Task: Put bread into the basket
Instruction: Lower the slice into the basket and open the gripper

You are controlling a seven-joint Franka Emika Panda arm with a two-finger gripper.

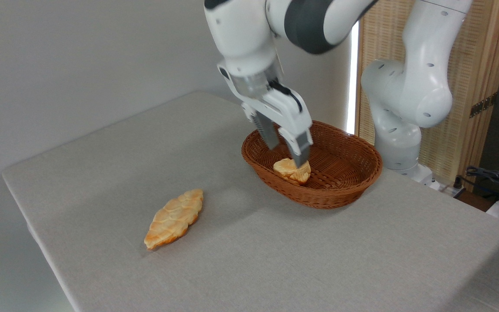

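A plain pale wall [59, 56] stands behind a bench [275, 260] covered in light grey cloth, and a slatted wooden screen [483, 65] fills the right background behind the white base of the arm [405, 95]. Some dark cables [492, 177] lie at the far right edge.

The basket [340, 190], oval and woven in brown wicker, sits on the bench towards the right rear, close to the arm's base. The bread [293, 170], a small golden-orange bun with a paler top, lies inside the basket, on its floor near the left front wall.

The arm reaches down from above into the basket, and the tool [287, 152] hangs right over the bun. Its two fingers [301, 149] are spread, with a clear gap between them. The nearer finger's tip comes down to the bun's top; whether it touches the crust or stands just above it cannot be told from this angle. The farther finger ends higher up and behind the bun.

A longer, leaf-shaped pastry [174, 218] with a scored golden surface lies on the bare cloth to the left front, well apart from the basket, with its shadow falling to its lower left.
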